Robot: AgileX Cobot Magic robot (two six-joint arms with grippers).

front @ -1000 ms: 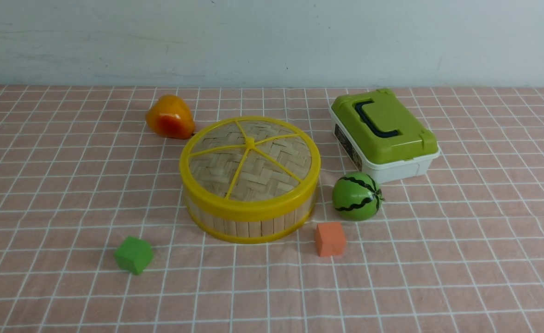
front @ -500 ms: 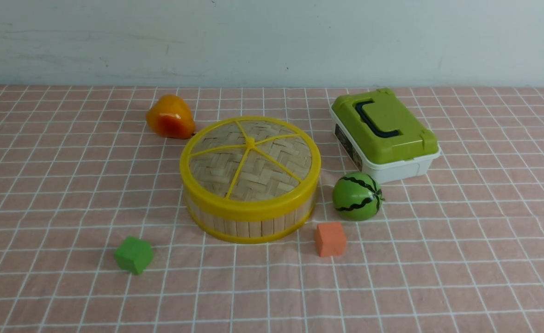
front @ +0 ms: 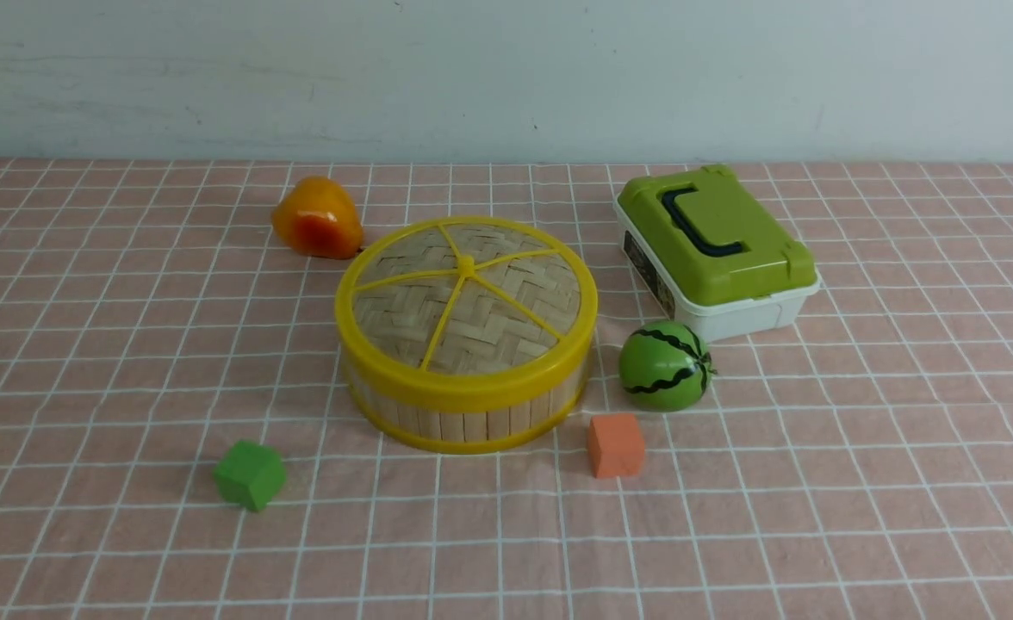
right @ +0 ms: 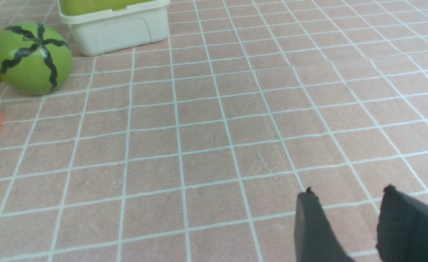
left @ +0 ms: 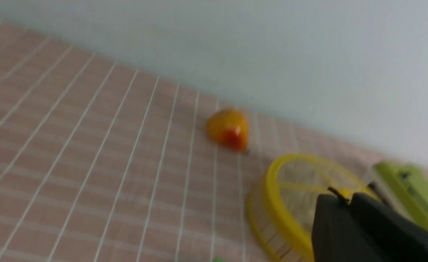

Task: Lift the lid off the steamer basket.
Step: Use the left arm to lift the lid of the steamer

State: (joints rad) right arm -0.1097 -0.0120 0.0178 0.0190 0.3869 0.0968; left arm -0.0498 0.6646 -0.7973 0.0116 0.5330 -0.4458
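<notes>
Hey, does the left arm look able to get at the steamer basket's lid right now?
Probably yes. The lid lies uncovered atop the steamer basket, and the left wrist view shows the left gripper pointed toward it with nothing in between.

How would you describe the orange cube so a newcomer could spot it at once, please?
Find the central round bamboo steamer basket with yellow rims. By its near right edge, in front of the striped green toy watermelon, sits the orange cube; the other cube is green.
</notes>
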